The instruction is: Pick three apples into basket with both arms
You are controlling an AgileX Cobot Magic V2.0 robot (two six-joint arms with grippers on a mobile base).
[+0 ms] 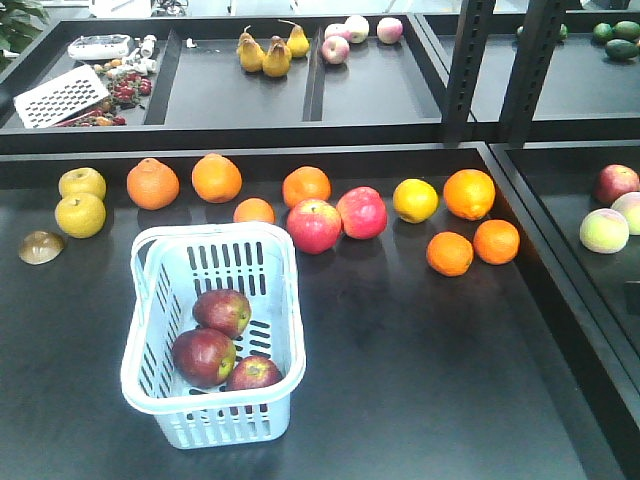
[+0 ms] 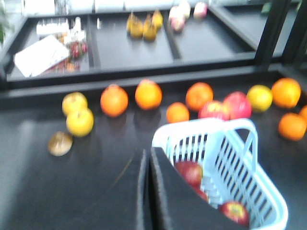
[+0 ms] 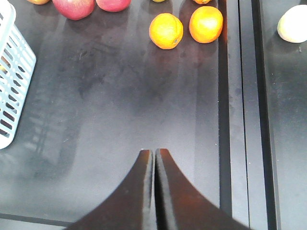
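Three dark red apples (image 1: 222,310) (image 1: 203,356) (image 1: 253,375) lie inside the pale blue basket (image 1: 290,300) at the front left of the black table. The basket also shows in the left wrist view (image 2: 240,129), with apples (image 2: 189,171) inside, and its edge shows in the right wrist view (image 3: 21,57). My left gripper (image 2: 148,152) is shut and empty, above the table just left of the basket. My right gripper (image 3: 154,152) is shut and empty over bare table right of the basket. Neither arm shows in the front view.
Oranges (image 1: 216,177), two brighter pink-red apples (image 1: 314,225) (image 1: 361,212), yellow fruit (image 1: 80,214) and a brown piece (image 1: 41,247) lie along the table's back. Two oranges (image 3: 166,30) are ahead of my right gripper. A raised divider (image 3: 232,96) runs on the right. Shelves with pears (image 1: 268,52) stand behind.
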